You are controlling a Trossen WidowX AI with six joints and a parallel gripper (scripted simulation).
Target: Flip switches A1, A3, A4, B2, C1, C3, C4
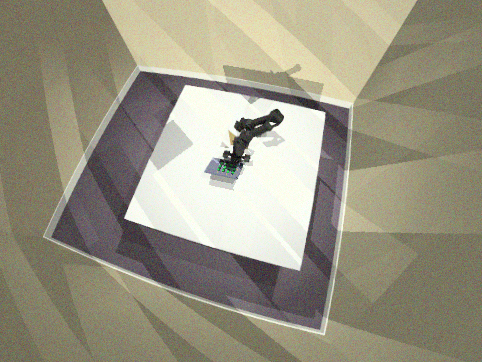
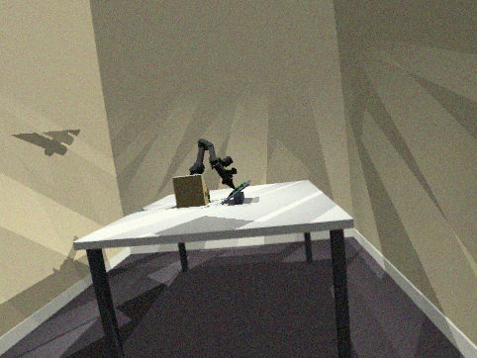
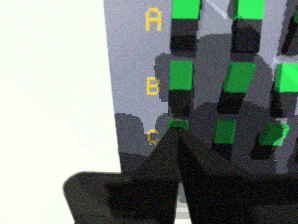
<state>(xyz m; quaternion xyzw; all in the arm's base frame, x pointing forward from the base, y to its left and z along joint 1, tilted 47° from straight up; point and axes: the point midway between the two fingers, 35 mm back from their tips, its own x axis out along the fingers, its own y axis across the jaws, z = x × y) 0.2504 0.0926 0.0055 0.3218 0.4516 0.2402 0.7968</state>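
The tilted grey-blue panel (image 1: 212, 167) (image 3: 131, 55) carries rows of green-and-black switches. My gripper (image 2: 234, 187) (image 3: 175, 132) is shut and empty. In the wrist view its tips overlap the C1 switch (image 3: 178, 123), hiding its near half; contact cannot be told. The A1 switch (image 3: 185, 30), B1 switch (image 3: 180, 82), B2 switch (image 3: 237, 84), C2 switch (image 3: 224, 132) and C3 switch (image 3: 273, 136) show green at the far end and black at the near end. Which ends are raised is hard to tell. Column 4 is outside the wrist view.
A tan box (image 2: 190, 192) stands on the white table (image 1: 225, 220) (image 2: 292, 213), beside the arm and on the arm's side of the panel. The A2 switch (image 3: 247, 30) and B3 switch (image 3: 287, 82) stand beside other switches. Shadows cross the panel's lower part.
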